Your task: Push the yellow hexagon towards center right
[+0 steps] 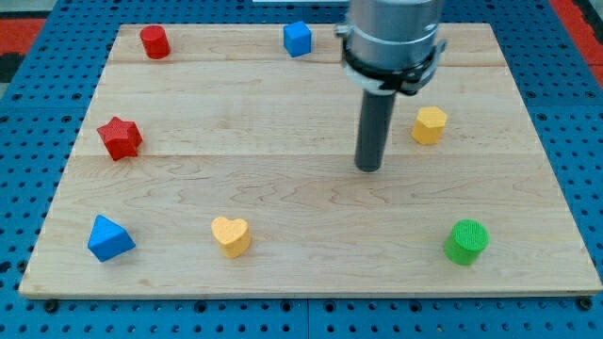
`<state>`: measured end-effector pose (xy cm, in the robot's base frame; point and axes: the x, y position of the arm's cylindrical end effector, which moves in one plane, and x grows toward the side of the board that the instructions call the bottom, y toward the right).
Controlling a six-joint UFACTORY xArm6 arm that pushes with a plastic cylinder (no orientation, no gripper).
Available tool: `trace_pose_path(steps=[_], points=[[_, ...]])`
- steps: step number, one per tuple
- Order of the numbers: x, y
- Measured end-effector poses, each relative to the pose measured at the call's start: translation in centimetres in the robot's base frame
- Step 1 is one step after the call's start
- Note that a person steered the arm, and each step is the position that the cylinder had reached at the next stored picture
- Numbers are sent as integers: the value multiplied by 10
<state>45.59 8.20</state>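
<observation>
The yellow hexagon (429, 124) sits on the wooden board (311, 207) at the view's right, a little above the middle height. My tip (367, 169) rests on the board to the left of the hexagon and slightly below it, about one block width away, not touching it. The rod rises from the tip to the grey arm body (391, 38) at the view's top.
A red cylinder (154, 41) is at top left, a blue cube (297, 39) at top centre, a red star (120, 137) at left, a blue triangle (109, 238) at bottom left, a yellow heart (231, 235) at bottom centre-left, a green cylinder (465, 241) at bottom right.
</observation>
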Motion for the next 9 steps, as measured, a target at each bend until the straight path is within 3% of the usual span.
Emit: trace_pose_path(steps=[1, 2, 4, 6, 7, 9], points=[[3, -22], [-36, -22], [-73, 61], [-55, 68], [-14, 79], [7, 100]])
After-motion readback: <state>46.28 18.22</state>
